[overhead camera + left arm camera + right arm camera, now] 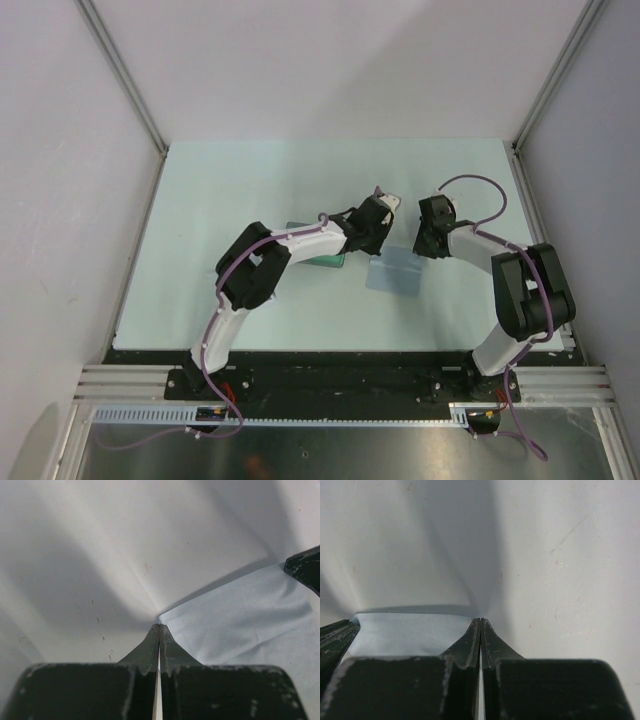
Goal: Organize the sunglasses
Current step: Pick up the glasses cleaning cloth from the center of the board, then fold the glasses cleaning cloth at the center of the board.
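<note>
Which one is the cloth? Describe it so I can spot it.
On the table, look near the two arms' tips. The cloth is the thin pale grey-blue square there, its corners at the shut fingers. The object under the left arm is darker and greener.

Elbows bent on left arm [290,245] and right arm [520,285], wrists angled inward, near each other. Jaws of left gripper [159,630] and right gripper [480,625] pressed together, each pinching 1 corner of the cloth [240,625].

The sunglasses cannot be made out in any of the three views.
</note>
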Tool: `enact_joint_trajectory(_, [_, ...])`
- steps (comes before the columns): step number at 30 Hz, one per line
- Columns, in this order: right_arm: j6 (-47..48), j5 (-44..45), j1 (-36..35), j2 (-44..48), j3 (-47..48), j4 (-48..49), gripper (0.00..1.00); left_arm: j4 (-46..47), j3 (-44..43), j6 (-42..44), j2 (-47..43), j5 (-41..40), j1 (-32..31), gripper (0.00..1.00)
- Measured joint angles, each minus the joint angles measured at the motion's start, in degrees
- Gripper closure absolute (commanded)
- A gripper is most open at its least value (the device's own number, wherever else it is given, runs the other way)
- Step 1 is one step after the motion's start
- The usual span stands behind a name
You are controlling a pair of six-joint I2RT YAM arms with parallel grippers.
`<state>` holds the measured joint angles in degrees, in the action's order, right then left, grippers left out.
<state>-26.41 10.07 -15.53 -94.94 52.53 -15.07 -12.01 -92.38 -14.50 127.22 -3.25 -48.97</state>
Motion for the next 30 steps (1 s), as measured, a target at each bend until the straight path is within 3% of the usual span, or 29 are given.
enact_joint_trajectory(30, [1.0,-0.6,-2.3,8.3,0.0,-7.9,1.0,-1.5,4.9,0.0,-6.1,1.5,-0.7,1.0])
